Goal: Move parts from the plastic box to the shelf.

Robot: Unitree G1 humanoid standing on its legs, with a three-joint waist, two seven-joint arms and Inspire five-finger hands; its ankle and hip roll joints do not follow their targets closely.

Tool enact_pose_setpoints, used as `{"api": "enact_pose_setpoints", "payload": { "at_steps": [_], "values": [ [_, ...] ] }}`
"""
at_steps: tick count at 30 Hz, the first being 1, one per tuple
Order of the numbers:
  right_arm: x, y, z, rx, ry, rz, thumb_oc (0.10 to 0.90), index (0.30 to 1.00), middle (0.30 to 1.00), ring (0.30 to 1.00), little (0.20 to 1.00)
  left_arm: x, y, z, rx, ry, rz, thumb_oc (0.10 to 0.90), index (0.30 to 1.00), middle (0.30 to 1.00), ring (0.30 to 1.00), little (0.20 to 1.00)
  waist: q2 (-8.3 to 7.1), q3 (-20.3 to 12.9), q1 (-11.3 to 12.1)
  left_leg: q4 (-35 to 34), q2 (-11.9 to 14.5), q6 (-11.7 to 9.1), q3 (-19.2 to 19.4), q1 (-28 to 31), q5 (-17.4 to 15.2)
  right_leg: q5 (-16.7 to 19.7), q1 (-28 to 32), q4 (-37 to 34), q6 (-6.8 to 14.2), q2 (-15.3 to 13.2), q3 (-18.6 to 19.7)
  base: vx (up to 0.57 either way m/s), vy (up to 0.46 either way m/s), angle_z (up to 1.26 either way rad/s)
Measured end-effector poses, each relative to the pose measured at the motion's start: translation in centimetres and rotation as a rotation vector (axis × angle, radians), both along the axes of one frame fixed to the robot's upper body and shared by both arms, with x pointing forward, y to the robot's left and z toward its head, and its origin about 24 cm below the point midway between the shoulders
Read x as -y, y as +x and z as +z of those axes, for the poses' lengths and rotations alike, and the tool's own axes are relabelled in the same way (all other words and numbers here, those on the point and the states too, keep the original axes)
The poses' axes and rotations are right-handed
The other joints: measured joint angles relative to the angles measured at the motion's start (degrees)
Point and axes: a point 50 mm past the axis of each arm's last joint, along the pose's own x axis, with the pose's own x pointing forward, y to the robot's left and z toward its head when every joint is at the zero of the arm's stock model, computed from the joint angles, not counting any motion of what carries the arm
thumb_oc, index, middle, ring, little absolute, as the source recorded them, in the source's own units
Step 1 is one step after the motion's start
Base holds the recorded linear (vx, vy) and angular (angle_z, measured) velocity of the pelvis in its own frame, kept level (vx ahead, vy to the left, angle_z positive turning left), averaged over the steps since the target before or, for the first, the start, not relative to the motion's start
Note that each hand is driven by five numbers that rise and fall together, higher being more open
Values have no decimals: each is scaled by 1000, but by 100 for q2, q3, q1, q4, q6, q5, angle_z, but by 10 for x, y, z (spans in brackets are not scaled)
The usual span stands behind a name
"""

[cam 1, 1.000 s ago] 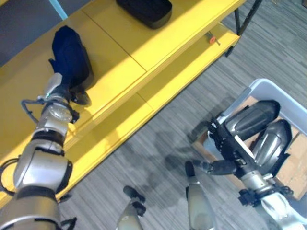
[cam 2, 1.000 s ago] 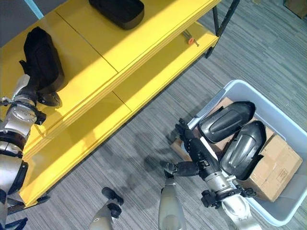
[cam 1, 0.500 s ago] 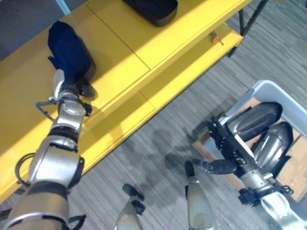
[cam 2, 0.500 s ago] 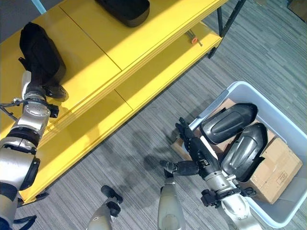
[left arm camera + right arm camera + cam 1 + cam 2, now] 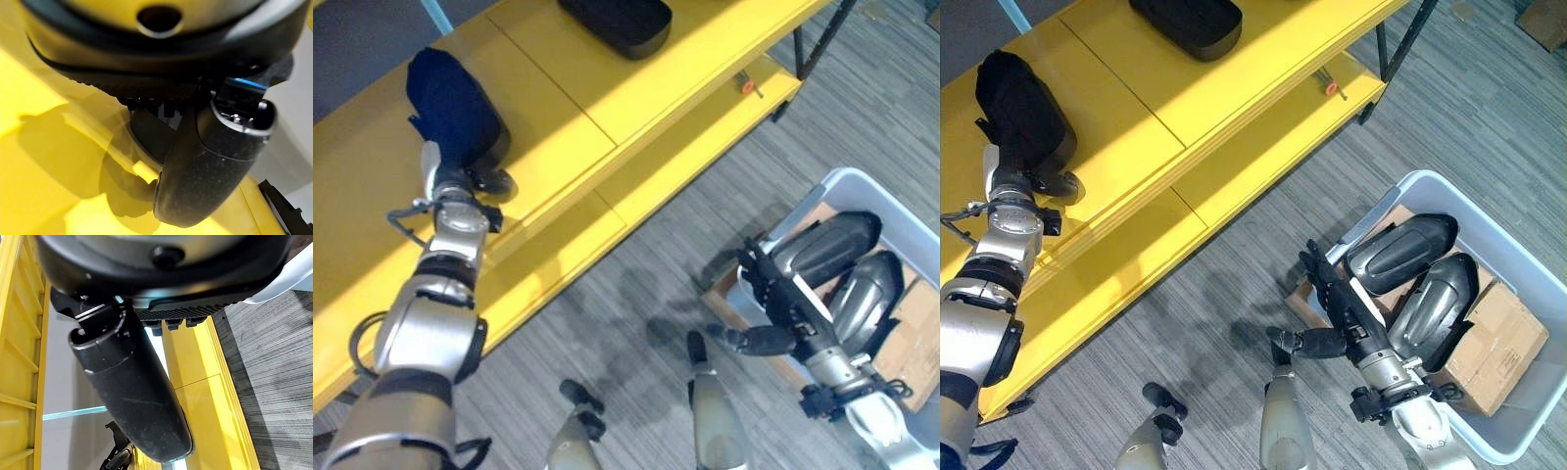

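Silver-grey jointed arms end in dark hands.

Shelf top open btwn two dark parts; box crowded.

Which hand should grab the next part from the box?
Right. The right hand hangs open beside the plastic box, near its two dark parts. The left hand is at the part on the shelf.
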Motion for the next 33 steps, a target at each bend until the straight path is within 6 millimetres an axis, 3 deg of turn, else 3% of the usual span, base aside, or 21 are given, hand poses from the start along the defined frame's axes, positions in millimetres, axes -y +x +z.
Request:
{"api": "enact_pose_setpoints", "payload": {
  "at_steps": [7,12,17,24,28,33],
  "values": [
    [0,0,0,-1,-1,0,900,1000,1000,1000,1000,23,7,10,-24,244,-97,900,1000,1000,1000,1000,-24,6,45,7,-9,2,-21,-29,1,0,-12,21,1,-14,-20,-1,-1,0],
    [1,0,1,7,-11,-2,900,1000,1000,1000,1000,49,10,33,92,324,-211,900,1000,1000,1000,1000,-40,14,80,24,-26,11,-69,-91,1,0,-25,28,3,-40,-63,1,-4,4],
    [1,1,2,15,-9,-9,900,1000,1000,1000,1000,61,2,65,244,394,-290,900,1000,1000,1000,1000,-43,19,128,23,-32,13,-87,-22,2,-5,56,21,4,-51,-108,0,0,0],
    [4,1,4,31,-31,-26,900,1000,1000,1000,1000,42,-20,105,375,525,-254,900,1000,1000,1000,1000,17,29,223,-15,-108,13,-103,100,2,-36,176,15,24,-122,-118,1,4,2],
    [7,0,3,33,-51,-39,900,1000,1000,1000,1000,36,-20,102,366,525,-239,900,1000,1000,1000,1000,72,26,318,-13,-126,26,-107,102,5,-29,181,18,33,-142,-121,-1,1,1],
    [7,0,3,33,-52,-38,900,1000,1000,1000,1000,20,-18,76,262,508,-209,900,1000,1000,1000,1000,92,25,335,-13,-127,35,-121,101,11,-29,182,47,33,-140,-130,0,0,0]
  ]
}}
